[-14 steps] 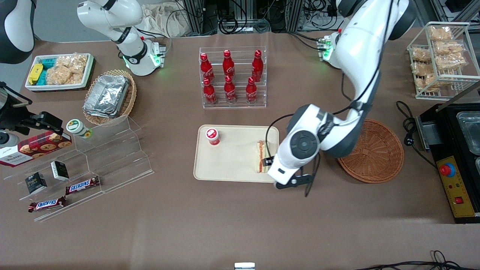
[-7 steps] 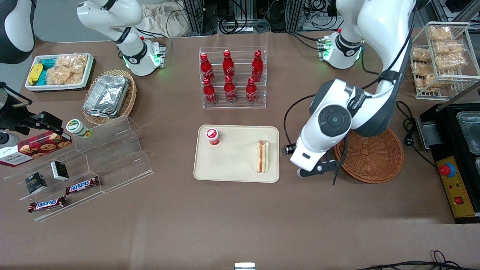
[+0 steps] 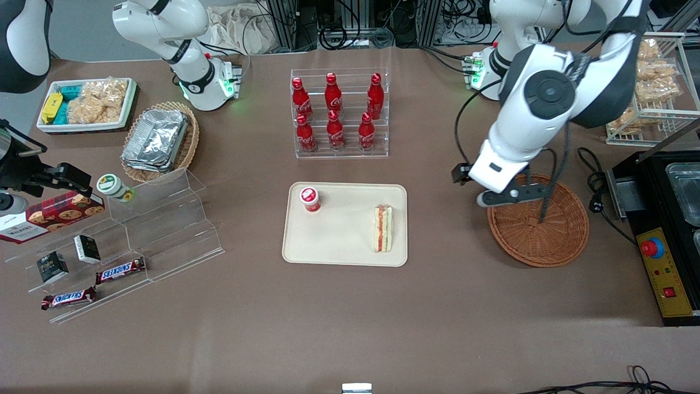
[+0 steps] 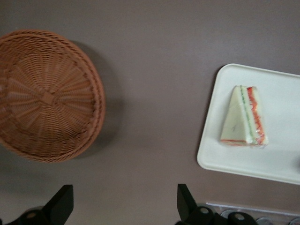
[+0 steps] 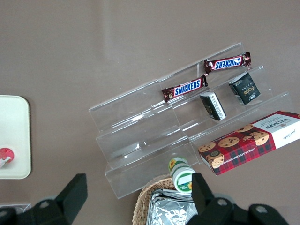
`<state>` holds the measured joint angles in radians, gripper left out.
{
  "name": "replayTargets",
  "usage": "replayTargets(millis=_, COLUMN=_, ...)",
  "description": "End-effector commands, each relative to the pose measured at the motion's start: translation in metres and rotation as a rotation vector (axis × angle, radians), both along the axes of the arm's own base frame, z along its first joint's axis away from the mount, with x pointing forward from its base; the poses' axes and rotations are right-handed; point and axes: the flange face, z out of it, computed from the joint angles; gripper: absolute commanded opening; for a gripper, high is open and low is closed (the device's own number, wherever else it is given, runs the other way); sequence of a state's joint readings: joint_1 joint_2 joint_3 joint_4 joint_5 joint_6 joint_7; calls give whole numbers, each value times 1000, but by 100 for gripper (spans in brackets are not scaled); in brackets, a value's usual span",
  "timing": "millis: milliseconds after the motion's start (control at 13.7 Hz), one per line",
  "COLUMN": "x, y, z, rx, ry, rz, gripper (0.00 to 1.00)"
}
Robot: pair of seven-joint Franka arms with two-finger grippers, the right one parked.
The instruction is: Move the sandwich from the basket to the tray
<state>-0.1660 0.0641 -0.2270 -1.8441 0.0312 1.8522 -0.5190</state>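
I'm seeing the sandwich (image 3: 383,229) lying flat on the tray (image 3: 344,254) at its working-arm end — gripper (image 4: 123,206) hanging with fingers apart and holding nothing, above the basket (image 3: 552,246) rim.

The light is even and quite bright, and it seems to come from above. In the front view the arm throws a soft shadow on the table (image 3: 339,328) toward 5 o'clock, near the basket (image 3: 538,238). Glare shows on the clear acrylic shelf (image 3: 164,219). The left wrist view is dimmer and a little soft; the gripper (image 4: 124,206) fingertips are dark and unsharp.
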Motion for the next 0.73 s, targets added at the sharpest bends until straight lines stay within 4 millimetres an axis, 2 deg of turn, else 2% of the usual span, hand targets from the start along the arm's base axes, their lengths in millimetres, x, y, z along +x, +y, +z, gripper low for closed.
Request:
replayTargets(millis=0, x=9, y=36, z=28, rx=-8, ry=51, rz=-41, gripper=99)
replayTargets(millis=146, x=18, y=79, z=43, rx=-12, ry=90, rz=-106, gripper=100)
replayTargets(millis=293, x=23, y=113, z=46, rx=-12, ry=100, rz=-119, gripper=100)
replayTargets(millis=512, x=38, y=151, z=69, rx=-21, ry=57, rz=-84, gripper=100)
replayTargets(millis=659, x=47, y=175, z=76, rx=-26, ry=61, rz=-45, gripper=100)
